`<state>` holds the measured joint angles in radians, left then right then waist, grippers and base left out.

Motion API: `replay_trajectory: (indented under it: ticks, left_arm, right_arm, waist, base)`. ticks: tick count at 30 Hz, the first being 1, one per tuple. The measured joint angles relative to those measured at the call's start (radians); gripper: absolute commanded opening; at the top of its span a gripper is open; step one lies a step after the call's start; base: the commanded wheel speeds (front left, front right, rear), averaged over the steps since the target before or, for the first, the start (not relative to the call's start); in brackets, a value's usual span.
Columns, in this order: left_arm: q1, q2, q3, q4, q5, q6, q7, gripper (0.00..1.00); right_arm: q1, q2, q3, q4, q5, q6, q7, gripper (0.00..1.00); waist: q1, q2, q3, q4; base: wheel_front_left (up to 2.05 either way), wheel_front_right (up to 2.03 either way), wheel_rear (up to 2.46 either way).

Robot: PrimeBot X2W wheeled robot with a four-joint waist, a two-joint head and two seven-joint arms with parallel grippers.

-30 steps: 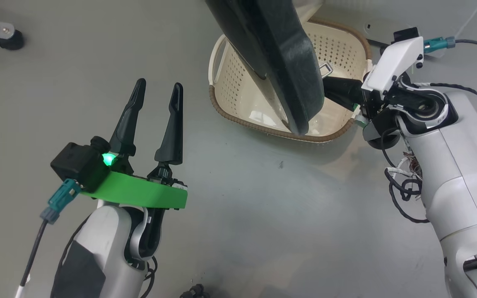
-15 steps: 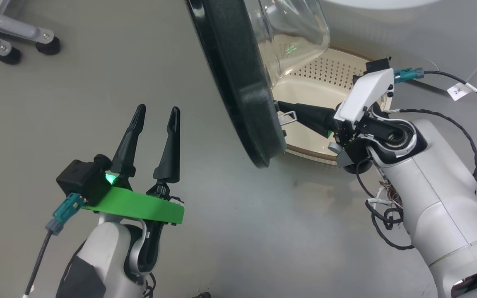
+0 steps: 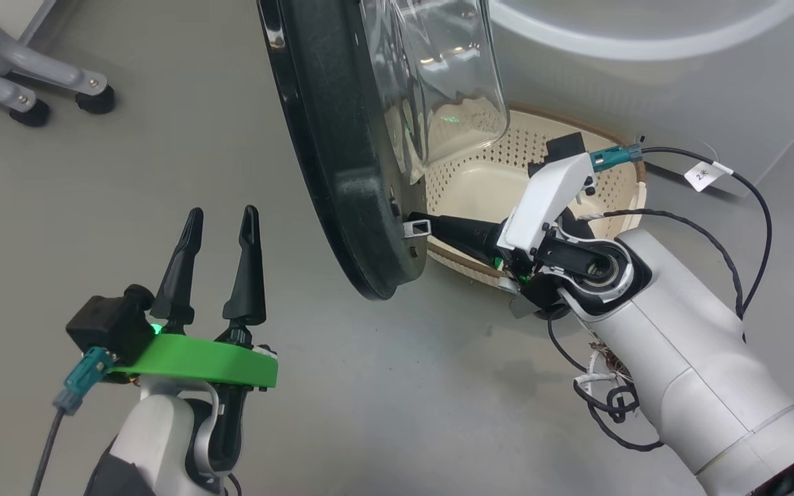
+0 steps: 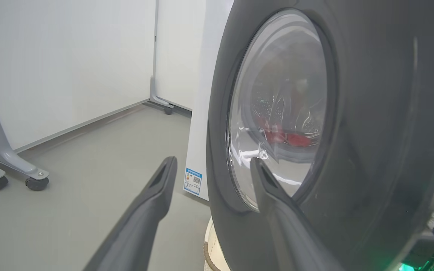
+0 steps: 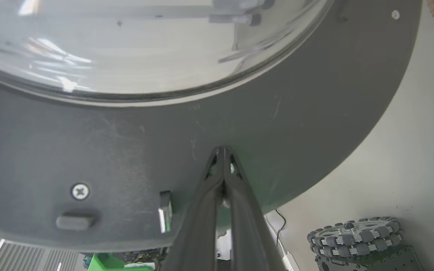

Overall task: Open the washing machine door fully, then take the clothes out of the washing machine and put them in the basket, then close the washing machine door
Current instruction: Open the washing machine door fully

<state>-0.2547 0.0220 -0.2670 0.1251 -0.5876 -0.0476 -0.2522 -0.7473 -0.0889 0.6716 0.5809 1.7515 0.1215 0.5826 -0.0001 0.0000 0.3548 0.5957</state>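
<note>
I'm looking down on a plain grey floor (image 3: pixel 163 138). In my left wrist view it runs back to a white wall (image 4: pixel 51 56). There is one washing machine (image 4: pixel 202 113), white, with one blue sticker (image 4: pixel 193 181) low on its side. Its one washing machine door (image 3: pixel 342 172) stands swung out, and the clothes (image 4: pixel 294 138) show red through the glass, inside the drum. One basket (image 3: pixel 486 186) sits on the floor behind the door. Two castors (image 3: pixel 94 98) carry a grey frame at the far left. I count two end effectors. My left end effector (image 3: pixel 223 209) hangs with its fingers spread, apart from the door. My right end effector (image 3: pixel 435 222) is pinched together, tips against the door's inner rim beside its latch (image 3: pixel 416 228).
</note>
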Motion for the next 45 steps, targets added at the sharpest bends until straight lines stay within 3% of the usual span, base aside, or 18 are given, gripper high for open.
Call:
replay_trajectory:
  ticks: [9,21,27,28,30,31,32,35,45]
  left_arm:
    - [0.010,0.000,0.012,0.016,0.002,0.000,0.000,1.00]
    - [0.010,0.000,0.039,0.045,0.010,-0.003,0.000,1.00]
    - [0.010,0.000,0.047,0.063,0.014,-0.012,0.000,1.00]
    - [0.010,0.000,0.050,0.066,0.017,-0.012,0.000,1.00]
    - [0.010,0.000,0.055,0.072,0.017,-0.014,0.000,1.00]
    - [0.010,0.000,0.059,0.077,0.018,-0.017,0.000,1.00]
    - [0.010,0.000,0.062,0.081,0.018,-0.019,0.000,1.00]
    - [0.010,0.001,0.072,0.084,0.021,-0.021,0.000,1.00]
    - [0.010,0.001,0.100,0.087,0.025,-0.028,0.000,1.00]
  right_arm:
    - [0.000,0.002,0.032,-0.009,0.027,0.000,-0.083,0.00]
    - [-0.001,0.014,-0.070,0.013,-0.012,0.000,-0.237,0.00]
    - [0.005,-0.037,-0.098,0.001,-0.093,0.000,-0.346,0.02]
    - [0.014,-0.048,-0.106,-0.004,-0.103,0.000,-0.362,0.16]
    - [0.036,-0.063,-0.119,-0.010,-0.118,0.000,-0.403,0.32]
    - [0.047,-0.069,-0.122,-0.014,-0.125,0.000,-0.419,0.47]
    - [0.059,-0.073,-0.129,-0.017,-0.134,0.000,-0.440,0.75]
    - [0.076,-0.087,-0.139,-0.037,-0.174,0.000,-0.504,1.00]
    - [0.100,-0.204,-0.155,-0.043,-0.424,0.000,-0.816,1.00]
  waist:
    - [0.0000,0.0000,-0.018,-0.006]
    - [0.0000,0.0000,-0.052,-0.026]
    - [0.0000,0.0000,-0.069,-0.036]
    - [0.0000,0.0000,-0.072,-0.038]
    - [0.0000,0.0000,-0.080,-0.041]
    - [0.0000,0.0000,-0.083,-0.043]
    - [0.0000,0.0000,-0.087,-0.045]
    - [0.0000,0.0000,-0.093,-0.051]
    - [0.0000,0.0000,-0.099,-0.067]
  base:
    - [0.00,0.00,0.00]
    - [0.00,0.00,0.00]
    - [0.00,0.00,0.00]
    - [0.00,0.00,0.00]
    - [0.00,0.00,0.00]
    - [0.00,0.00,0.00]
    - [0.00,0.00,0.00]
    - [0.00,0.00,0.00]
    - [0.00,0.00,0.00]
